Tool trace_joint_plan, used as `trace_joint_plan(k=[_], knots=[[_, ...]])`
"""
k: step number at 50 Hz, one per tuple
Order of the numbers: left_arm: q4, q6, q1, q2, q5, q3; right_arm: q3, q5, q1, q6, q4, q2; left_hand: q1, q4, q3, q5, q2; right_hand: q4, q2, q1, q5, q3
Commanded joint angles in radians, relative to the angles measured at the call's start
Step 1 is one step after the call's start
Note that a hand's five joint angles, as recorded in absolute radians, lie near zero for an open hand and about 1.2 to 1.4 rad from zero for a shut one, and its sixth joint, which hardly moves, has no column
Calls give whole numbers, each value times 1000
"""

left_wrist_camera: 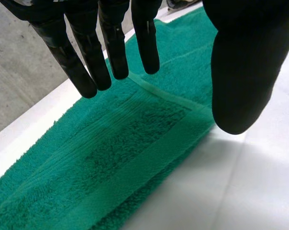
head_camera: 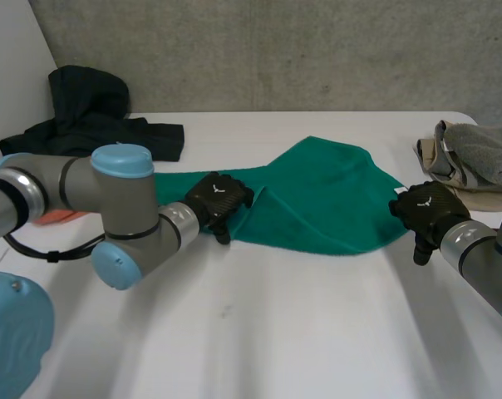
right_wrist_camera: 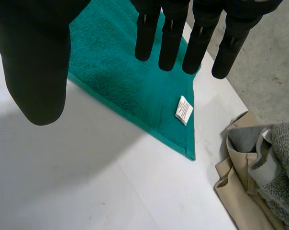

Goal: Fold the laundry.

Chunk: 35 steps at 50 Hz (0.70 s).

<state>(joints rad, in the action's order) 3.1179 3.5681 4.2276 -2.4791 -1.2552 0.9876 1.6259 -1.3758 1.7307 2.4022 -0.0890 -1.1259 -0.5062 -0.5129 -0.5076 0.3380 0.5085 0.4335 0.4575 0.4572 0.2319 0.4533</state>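
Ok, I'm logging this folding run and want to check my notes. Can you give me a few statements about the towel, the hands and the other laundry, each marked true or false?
1. The green towel lies on the white table. True.
2. The left hand is shut on the towel. False: its fingers are straight and open, over one end of the towel.
3. The right hand is open, near the towel corner that carries the white label. True.
4. The dark clothing lies next to the right hand. False: it sits at the table's far edge on the left arm's side. The beige and grey laundry is what lies by the right hand.
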Motion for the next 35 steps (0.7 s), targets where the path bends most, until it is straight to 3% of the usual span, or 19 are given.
trace_joint_plan(k=[1, 10, 13, 16, 24, 27, 35], knots=[[-2, 83, -18, -76, -13, -96, 0, 4, -14, 0, 0, -2, -142, -135, -140, 135, 139, 11, -13, -13, 38, -9], [1, 126, -17, -135, -47, -167, 0, 4, -22, 0, 0, -3, -285, -279, -284, 279, 283, 11, -13, -13, 38, -9], [7, 130, -12, -117, -64, -165, 0, 4, -25, -3, 0, -3, -581, -574, -580, 575, 579, 11, -13, -13, 38, -9], [19, 123, -14, -80, -84, -149, 0, 4, -25, -5, 0, -2, -691, -684, -689, 684, 688, 11, -13, -13, 38, -9], [87, 129, 2, -53, -101, -119, 0, -2, -14, -8, 6, -2, -621, -614, -619, 614, 618, 14, -10, -10, 41, -6], [79, 141, 9, -60, -99, -119, 3, -2, -10, -8, 5, -3, -486, -479, -484, 479, 484, 14, -10, -10, 41, -6], [39, 149, 9, -58, -105, -115, 5, 0, -11, -21, 2, 2, -412, -405, -411, 406, 410, 14, -10, -10, 41, -6]])
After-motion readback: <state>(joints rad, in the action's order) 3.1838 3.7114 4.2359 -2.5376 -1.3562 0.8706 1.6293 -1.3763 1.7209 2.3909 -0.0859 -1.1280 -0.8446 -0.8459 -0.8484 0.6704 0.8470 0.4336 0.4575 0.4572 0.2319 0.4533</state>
